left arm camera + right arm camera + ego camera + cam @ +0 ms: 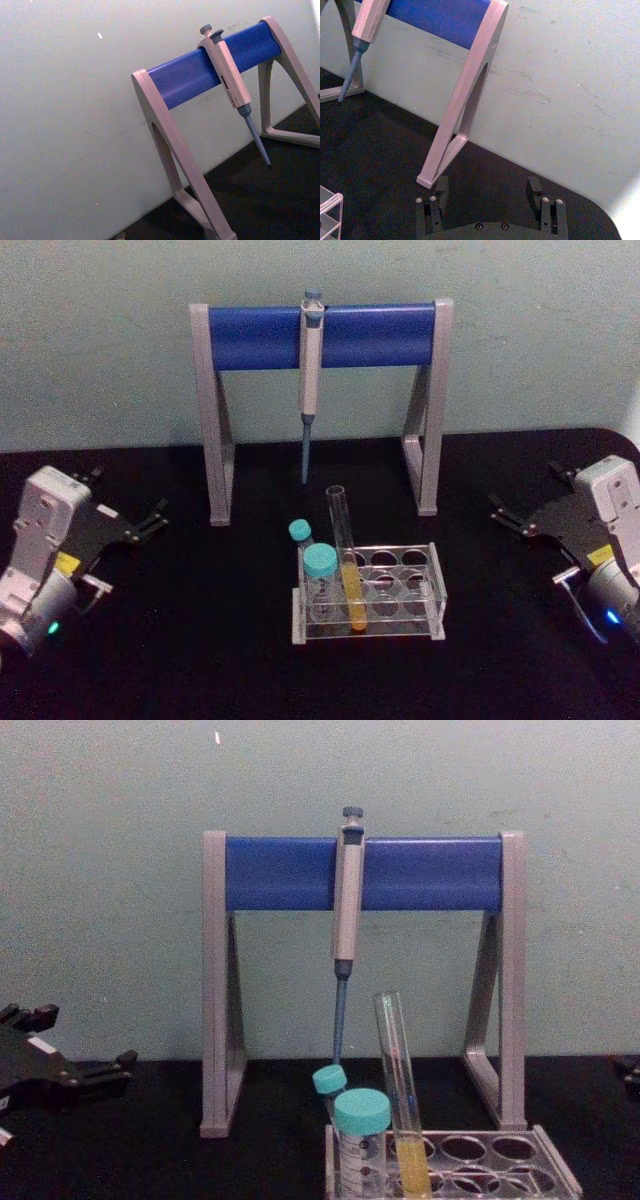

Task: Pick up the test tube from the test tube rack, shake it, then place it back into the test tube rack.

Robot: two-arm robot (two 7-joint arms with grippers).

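Our left tool and right tool sit open at either side, so we judge the long clear glass test tube, leaning in its low translucent grey plastic rack between them, awaits pickup.

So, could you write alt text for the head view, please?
A long clear glass test tube with yellow-orange liquid stands in a low translucent grey plastic rack beside two teal-capped vials, in front of a grey-and-blue pipette stand. The left hand and right hand, both open, are off to either side.
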